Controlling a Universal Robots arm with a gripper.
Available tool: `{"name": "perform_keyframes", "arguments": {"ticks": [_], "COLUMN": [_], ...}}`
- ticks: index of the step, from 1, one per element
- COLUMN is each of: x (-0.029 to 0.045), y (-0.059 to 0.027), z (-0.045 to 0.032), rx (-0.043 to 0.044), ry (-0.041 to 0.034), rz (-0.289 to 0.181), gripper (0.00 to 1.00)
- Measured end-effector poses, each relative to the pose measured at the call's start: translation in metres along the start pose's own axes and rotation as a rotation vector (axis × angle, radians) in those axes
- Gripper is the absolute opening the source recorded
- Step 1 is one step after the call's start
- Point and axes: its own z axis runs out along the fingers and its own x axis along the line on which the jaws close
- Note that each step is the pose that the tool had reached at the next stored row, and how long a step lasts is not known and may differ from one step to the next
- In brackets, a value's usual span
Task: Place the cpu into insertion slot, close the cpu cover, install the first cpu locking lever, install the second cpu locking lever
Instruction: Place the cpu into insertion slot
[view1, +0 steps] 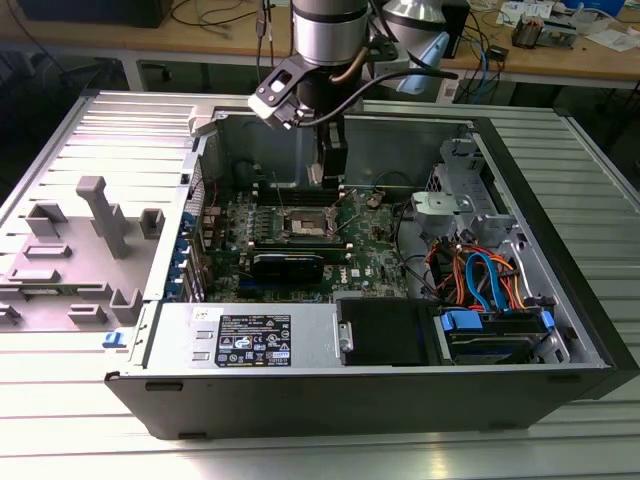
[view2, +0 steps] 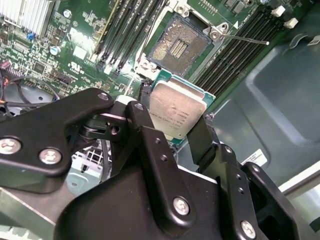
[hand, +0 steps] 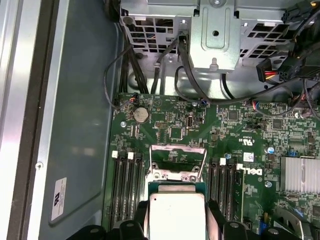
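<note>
Black gripper pinches the cpu by two opposite edges, fingers pressed against it, above the green board of an open computer case. The chip, square with no long side, is held flat, silvery-grey lid up, green rim showing. Just beyond, the slot lies uncovered, its pale field bare, the cover tipped open

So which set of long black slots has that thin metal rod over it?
The set beside the grey case wall: the rod juts across it from the insertion slot's corner. The set nearer the silver heatsink has nothing over it.
</note>
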Motion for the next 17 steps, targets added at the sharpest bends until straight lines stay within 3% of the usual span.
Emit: {"name": "perform_keyframes", "arguments": {"ticks": [6,17], "x": [-0.0001,0.0000], "y": [-0.0003,-0.0003], "z": [0.0030,0.0031], "rx": [0.0000,-0.0002], "ry": [-0.0019,-0.0020], "rz": [0.027,0.029], "gripper": [0.54,0.54]}}
